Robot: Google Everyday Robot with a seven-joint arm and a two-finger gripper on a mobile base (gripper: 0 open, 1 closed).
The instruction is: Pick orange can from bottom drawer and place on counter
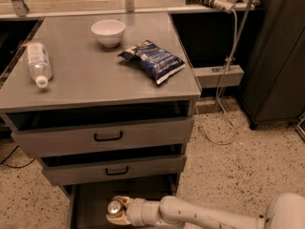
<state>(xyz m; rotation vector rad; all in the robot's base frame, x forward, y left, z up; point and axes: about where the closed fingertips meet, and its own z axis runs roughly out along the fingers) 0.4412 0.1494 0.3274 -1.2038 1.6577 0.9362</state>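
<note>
Gripper is rising from the bottom drawer, with a finger on either side of the orange can, clamped on it. Can stands upright, long axis vertical, silver top facing up. Above it, the two upper drawers are slightly ajar. On the tabletop: plastic bottle lying at left, chip bag at right, white bowl furthest back.

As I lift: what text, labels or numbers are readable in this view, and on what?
Chip bag: white print on blue, too blurred to read.
Plastic bottle: label too blurred to read.
Orange can: only its silver top shows, no text readable.
Gripper, at the can rising from the bottom drawer: no markings visible.
</note>
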